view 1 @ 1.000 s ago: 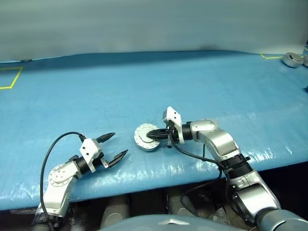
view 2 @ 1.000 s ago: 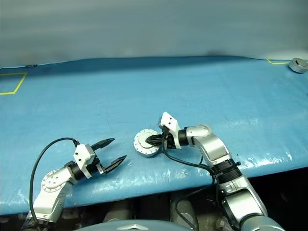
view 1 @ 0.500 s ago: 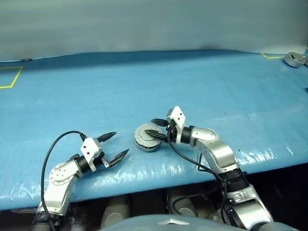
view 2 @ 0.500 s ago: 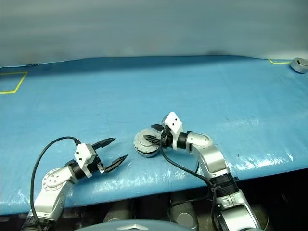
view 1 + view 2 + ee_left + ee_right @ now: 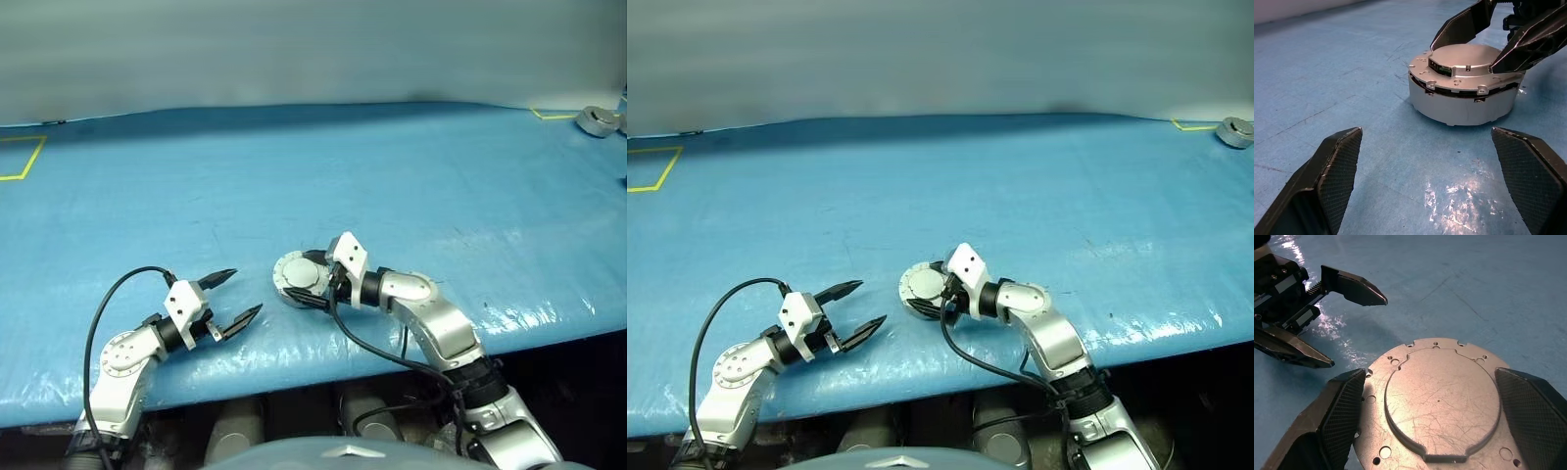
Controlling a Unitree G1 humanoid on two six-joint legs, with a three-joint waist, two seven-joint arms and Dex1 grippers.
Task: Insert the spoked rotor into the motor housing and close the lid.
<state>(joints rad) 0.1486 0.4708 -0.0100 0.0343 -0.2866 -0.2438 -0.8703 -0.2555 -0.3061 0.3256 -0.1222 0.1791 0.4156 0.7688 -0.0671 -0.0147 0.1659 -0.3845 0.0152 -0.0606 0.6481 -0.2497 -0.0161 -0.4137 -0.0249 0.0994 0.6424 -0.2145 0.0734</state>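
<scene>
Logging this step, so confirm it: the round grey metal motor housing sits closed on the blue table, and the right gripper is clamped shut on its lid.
One error: the right gripper is open, its fingers either side of the lid without clamping, as the right wrist view shows. The round grey metal motor housing does sit closed on the blue table.

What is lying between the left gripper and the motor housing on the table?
Nothing: only bare blue table cover separates the left gripper from the motor housing, seen in the left wrist view.
</scene>
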